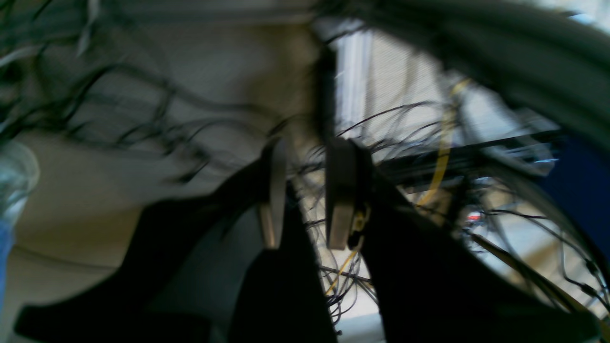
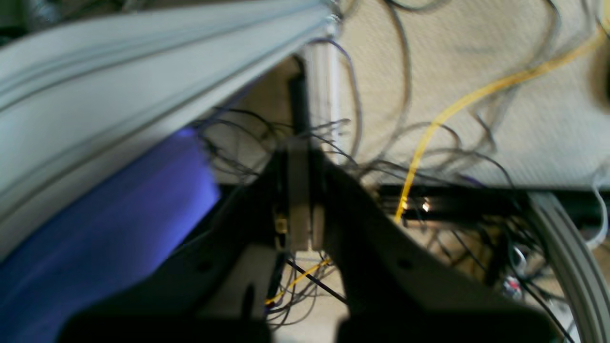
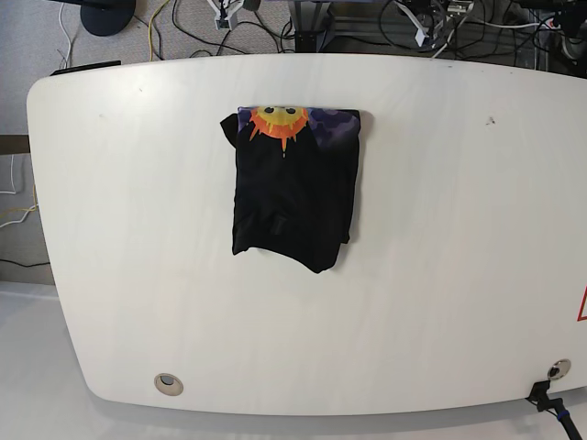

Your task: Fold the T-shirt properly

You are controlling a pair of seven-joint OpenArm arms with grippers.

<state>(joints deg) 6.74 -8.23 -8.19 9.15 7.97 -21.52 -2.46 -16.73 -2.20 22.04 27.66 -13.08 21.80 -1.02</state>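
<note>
Folded black T-shirt (image 3: pixel 292 188) just above table (image 3: pixel 440 275) centre, long axis twelve to six o'clock, sun print at twelve, left gripper (image 1: pixel 307 195) fingers parted on nothing, right gripper (image 2: pixel 299 200) fingers pressed together, empty.

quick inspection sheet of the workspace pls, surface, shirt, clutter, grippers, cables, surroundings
surface: white table, two round ports near the front edge.
job's things: T-shirt lies folded into a rough rectangle at the table's middle, sun print showing along its far edge, lower hem uneven.
clutter: nothing seen on the table besides the shirt.
grippers: left gripper slightly open, holding nothing; right gripper shut, holding nothing; both off the table, partly in view at the top edge of the base view.
cables: tangled black cables and a yellow cable on the floor beyond the table.
surroundings: carpeted floor, metal frame legs behind.
</note>
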